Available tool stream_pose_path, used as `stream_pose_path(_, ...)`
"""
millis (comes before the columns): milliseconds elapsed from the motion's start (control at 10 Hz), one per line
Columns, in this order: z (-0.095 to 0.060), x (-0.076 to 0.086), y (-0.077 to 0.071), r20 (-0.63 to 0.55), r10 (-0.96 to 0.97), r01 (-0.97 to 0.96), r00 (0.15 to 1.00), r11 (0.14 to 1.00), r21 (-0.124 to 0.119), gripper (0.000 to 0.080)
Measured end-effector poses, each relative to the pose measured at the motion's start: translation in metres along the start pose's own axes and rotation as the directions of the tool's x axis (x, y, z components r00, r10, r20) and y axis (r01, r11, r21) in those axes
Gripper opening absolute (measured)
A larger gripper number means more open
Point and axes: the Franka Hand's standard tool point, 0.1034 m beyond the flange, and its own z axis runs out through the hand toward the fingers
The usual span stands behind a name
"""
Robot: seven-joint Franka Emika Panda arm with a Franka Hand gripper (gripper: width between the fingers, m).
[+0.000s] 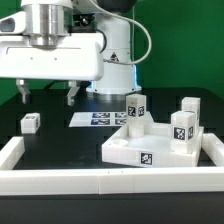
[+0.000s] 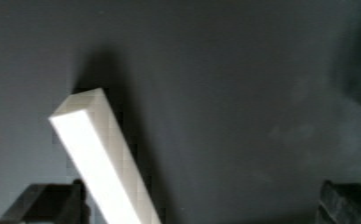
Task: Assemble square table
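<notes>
The square table slab [image 1: 150,143] lies at the exterior view's right, white with tags on its sides. Three tagged leg posts stand on it: one at the back left [image 1: 136,108], one at the back right [image 1: 188,108], one at the front right [image 1: 182,128]. Another small leg post [image 1: 30,123] lies on the black table at the left. My gripper [image 1: 46,95] hangs high above the left part of the table, open and empty. In the wrist view the gripper [image 2: 195,205] shows dark fingertips [image 2: 52,203] far apart over the black table.
The marker board [image 1: 100,118] lies flat near the robot base. A low white wall [image 1: 60,180] borders the front and both sides. In the wrist view a long untagged white bar [image 2: 106,150] lies below, beside one finger; it looks like the wall's end.
</notes>
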Motion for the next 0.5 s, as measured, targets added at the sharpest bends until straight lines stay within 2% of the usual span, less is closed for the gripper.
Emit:
stream_pose_path(300,0.001,0.000,0.020,0.001,0.021,-0.021,1.000,1.000,-0.010,0.0649)
stream_pose_path(500,0.005,-0.008,0.046,-0.009,-0.095,0.095,0.995,0.995,-0.036,0.0649)
